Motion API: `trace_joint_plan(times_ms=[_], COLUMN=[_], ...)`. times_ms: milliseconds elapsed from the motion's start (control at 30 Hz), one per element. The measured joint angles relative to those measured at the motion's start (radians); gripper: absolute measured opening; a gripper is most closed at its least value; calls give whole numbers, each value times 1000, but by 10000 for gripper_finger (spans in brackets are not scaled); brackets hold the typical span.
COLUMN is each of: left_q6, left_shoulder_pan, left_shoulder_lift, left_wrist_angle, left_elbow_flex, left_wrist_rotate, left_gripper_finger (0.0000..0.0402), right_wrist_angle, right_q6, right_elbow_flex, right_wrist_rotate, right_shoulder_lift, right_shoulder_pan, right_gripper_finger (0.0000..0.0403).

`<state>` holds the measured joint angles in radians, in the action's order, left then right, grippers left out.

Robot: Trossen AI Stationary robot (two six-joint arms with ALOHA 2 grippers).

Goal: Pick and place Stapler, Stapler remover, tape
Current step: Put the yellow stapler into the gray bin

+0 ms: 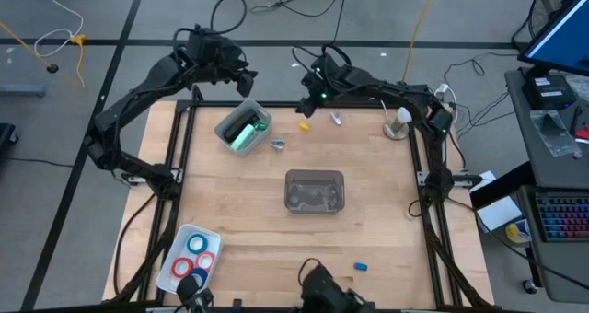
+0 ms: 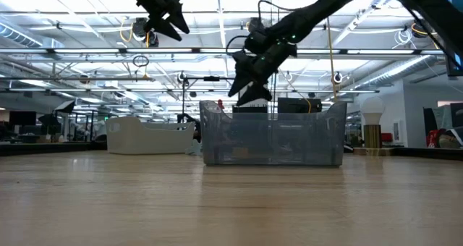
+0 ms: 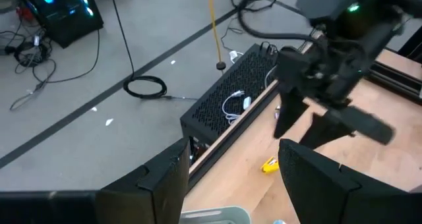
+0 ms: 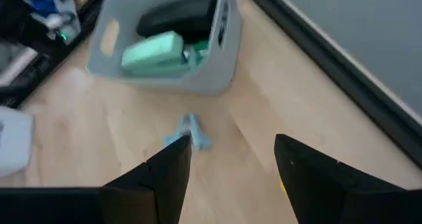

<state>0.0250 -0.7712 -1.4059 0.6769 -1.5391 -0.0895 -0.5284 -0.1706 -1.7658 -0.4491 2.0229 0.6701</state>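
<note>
Two arms hover over the table's far edge, and we judge the step in hand to be a reach for a remover, with nothing gripped yet. Our right gripper [image 1: 308, 104] hangs above the far middle, its fingers [image 4: 165, 178] spread wide and empty in its wrist view; one remover [image 4: 190, 133] lies on the wood just ahead of them, near the grey bin [image 4: 217, 72]. Our left gripper [image 1: 241, 78] hangs above the far rim of that bin, fingers [image 3: 165, 184] also wide apart and holding nothing.

Inside the bin the stapler [image 1: 243, 133] already lies, beside a dark object we cannot name. A second remover [image 1: 336, 119] rests farther right on the wood, close to a small yellow piece [image 1: 305, 124]. The tape rings [image 1: 195, 252] sit together in a white tray [image 1: 171, 274] at the near left. A clear box [image 1: 315, 191] stands in the table's middle; we cannot make out what it holds.

Next, we think, our right gripper should descend straight over the remover and straddle it before closing. The thing is small and flat, so the tips must come nearly to the wood.

Room is tight toward the bin wall and the left gripper nearby; the side toward the clear box is open.
</note>
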Motion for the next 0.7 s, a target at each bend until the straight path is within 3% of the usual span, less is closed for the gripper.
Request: trace_joint_plan(times_ms=[333,700], left_q6=[3,15], left_shoulder_pan=[0,-2], left_shoulder_lift=[0,0], left_wrist_angle=[5,6], left_elbow_flex=[0,0], left_wrist_rotate=[-16,-17], left_gripper_finger=[232,232], right_wrist_angle=[-114,-143], right_q6=[-1,-26], right_elbow_flex=[-98,-97], right_wrist_rotate=[-24,-20], right_shoulder_lift=[175,186], right_shoulder_pan=[10,12], right_gripper_finger=[214,214])
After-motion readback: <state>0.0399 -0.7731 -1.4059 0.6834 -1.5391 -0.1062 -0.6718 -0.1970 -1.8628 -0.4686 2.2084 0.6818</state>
